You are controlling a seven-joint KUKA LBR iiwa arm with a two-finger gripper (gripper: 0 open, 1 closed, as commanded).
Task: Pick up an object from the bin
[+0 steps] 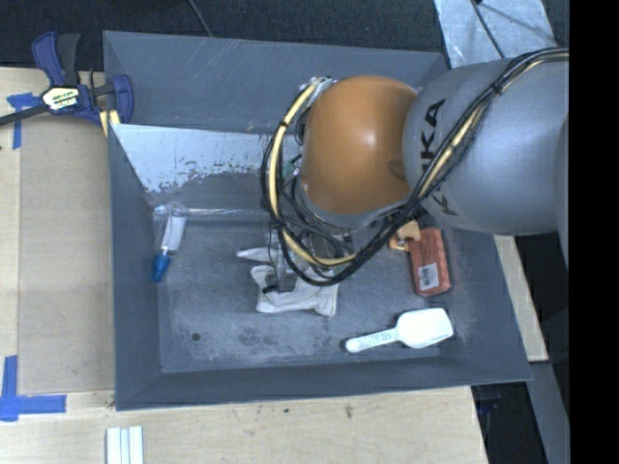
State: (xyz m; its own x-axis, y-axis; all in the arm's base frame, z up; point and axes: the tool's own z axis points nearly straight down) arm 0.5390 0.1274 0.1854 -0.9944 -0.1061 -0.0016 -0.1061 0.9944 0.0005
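My gripper point(281, 275) hangs low in the middle of the bin, mostly hidden under the arm's orange dome and cables. Its tip is right at the top of a crumpled white cloth-like thing point(295, 301) that lies on the bin floor; whether it touches it I cannot tell. A white plastic scoop point(406, 333) lies to the lower right, apart from the gripper. A red-brown rectangular pack point(428, 260) lies to the right, partly under the arm.
A clear tube with a blue cap point(166, 246) lies near the bin's left wall. The arm and its dome cover the bin's upper right part. The bin's sloping walls close in on all sides.
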